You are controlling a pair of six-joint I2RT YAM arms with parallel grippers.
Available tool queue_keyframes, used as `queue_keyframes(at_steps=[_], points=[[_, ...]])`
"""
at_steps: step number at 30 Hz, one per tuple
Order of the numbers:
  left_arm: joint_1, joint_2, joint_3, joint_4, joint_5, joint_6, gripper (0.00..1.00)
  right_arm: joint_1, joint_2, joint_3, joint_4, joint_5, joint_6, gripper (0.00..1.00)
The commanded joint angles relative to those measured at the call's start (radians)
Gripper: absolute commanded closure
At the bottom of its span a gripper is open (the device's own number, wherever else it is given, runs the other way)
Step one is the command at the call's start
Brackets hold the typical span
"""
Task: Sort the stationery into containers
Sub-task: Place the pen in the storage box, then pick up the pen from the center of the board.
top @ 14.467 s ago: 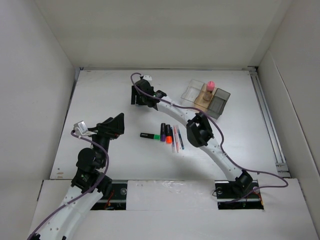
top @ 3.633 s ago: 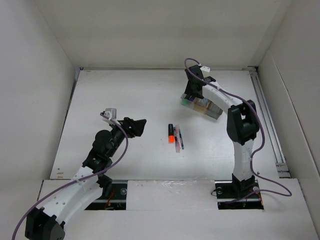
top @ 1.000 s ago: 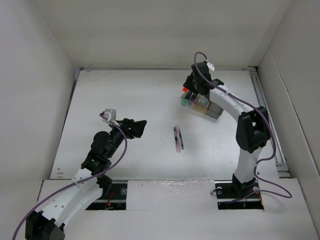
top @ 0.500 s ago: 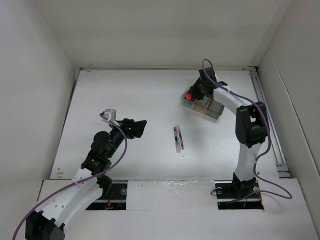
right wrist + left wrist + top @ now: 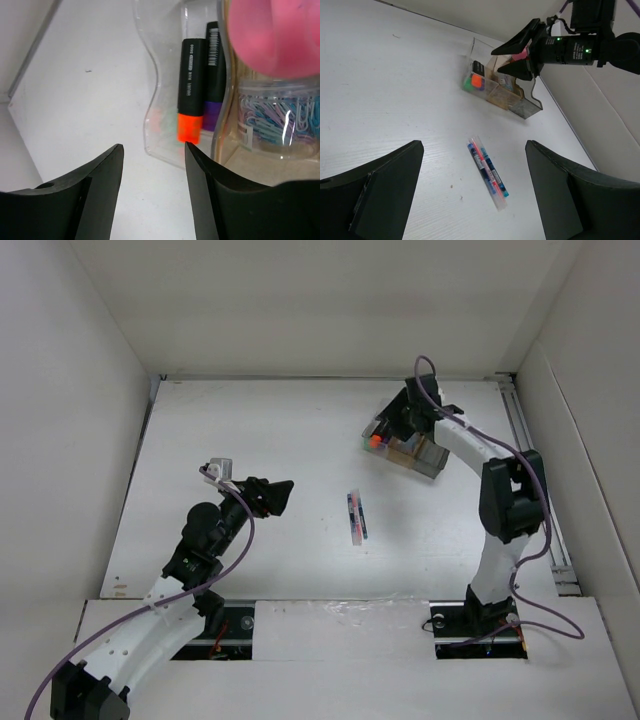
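Three joined containers point(image 5: 432, 462) stand at the back right: clear point(image 5: 479, 50), tan point(image 5: 504, 99), dark grey point(image 5: 529, 106). In the clear box point(image 5: 150, 120) lie an orange-ended marker point(image 5: 191, 95) and a purple-ended marker point(image 5: 215, 90), with a green end point(image 5: 467, 84) showing through the wall. A clear-lidded jar point(image 5: 272, 35) of paper clips and a pink object stand in the tan box. My right gripper point(image 5: 153, 147) hangs open and empty just over the clear box's near edge. The pink and blue pens point(image 5: 356, 517) lie together mid-table. My left gripper point(image 5: 472, 190) is open and empty, hovering left of the pens.
White walls enclose the table on three sides. A rail point(image 5: 535, 475) runs along the right edge beyond the containers. The right arm point(image 5: 500, 490) arches over the table's right side.
My right gripper has opened and shifted a little right; the orange-ended marker it carried now lies in the clear box. The left arm and the pens have not moved.
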Motion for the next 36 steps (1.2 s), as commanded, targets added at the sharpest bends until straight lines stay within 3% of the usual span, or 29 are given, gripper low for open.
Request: queue_keyframes(at_steps=[1,3,5,6,9,14,22,25,26,29,32,36], points=[[0.003,-0.003,0.041,0.036,0.007,0.016,0.2,0.032,-0.121,0.005,0.04,0.049,-0.022,0.42],[0.003,-0.003,0.041,0.036,0.007,0.016,0.2,0.053,-0.158,-0.019,0.029,0.081,-0.056,0.45],[0.003,-0.003,0.041,0.036,0.016,0.016,0.2,0.108,-0.24,-0.103,0.061,0.124,-0.089,0.55],[0.003,-0.003,0.041,0.036,0.016,0.016,0.2,0.131,-0.273,-0.145,0.081,0.15,-0.102,0.76],[0.003,-0.014,0.032,0.036,0.016,0.007,0.2,0.226,-0.383,-0.309,0.142,0.234,-0.132,1.0],[0.003,-0.005,0.032,0.045,0.016,0.007,0.2,0.412,-0.501,-0.537,0.162,0.351,-0.168,1.0],[0.003,0.015,0.032,0.056,0.017,0.007,0.2,0.542,-0.57,-0.644,0.076,0.44,-0.092,0.99],[0.003,0.015,0.032,0.056,0.017,0.007,0.2,0.578,-0.526,-0.624,0.022,0.497,-0.053,0.81],[0.003,0.015,0.032,0.056,0.017,0.007,0.2,0.578,-0.509,-0.624,0.011,0.497,-0.043,0.69],[0.003,0.015,0.032,0.056,0.017,0.007,0.2,0.596,-0.441,-0.584,-0.011,0.497,-0.043,0.62],[0.003,0.015,0.032,0.056,0.027,0.007,0.2,0.596,-0.371,-0.556,-0.033,0.508,-0.008,0.62],[0.003,0.006,0.032,0.056,0.027,0.007,0.2,0.596,-0.313,-0.556,-0.033,0.52,-0.008,0.69]])
